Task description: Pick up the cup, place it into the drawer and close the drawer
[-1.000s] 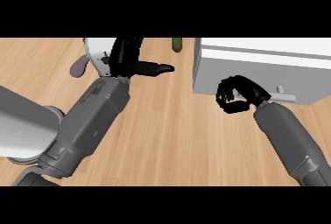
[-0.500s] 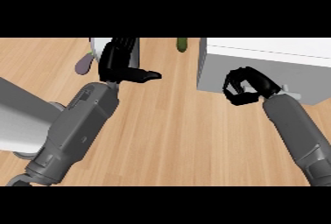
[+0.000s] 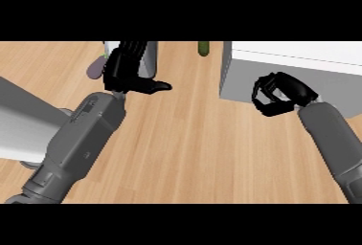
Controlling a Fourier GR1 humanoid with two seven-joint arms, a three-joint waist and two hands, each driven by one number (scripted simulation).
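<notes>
Over the wooden counter (image 3: pixel 198 139), the left hand (image 3: pixel 127 69) reaches up toward a pale cup (image 3: pixel 147 60) at the far edge, fingers straight and thumb out sideways (holding nothing). Right hand (image 3: pixel 277 93) hangs curled and empty against the white drawer (image 3: pixel 283 62) front.

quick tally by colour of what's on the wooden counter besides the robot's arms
white or grey: 3, the drawer unit, an object behind the left hand and a large object at the left edge
purple: 1
green: 1
total: 5
</notes>
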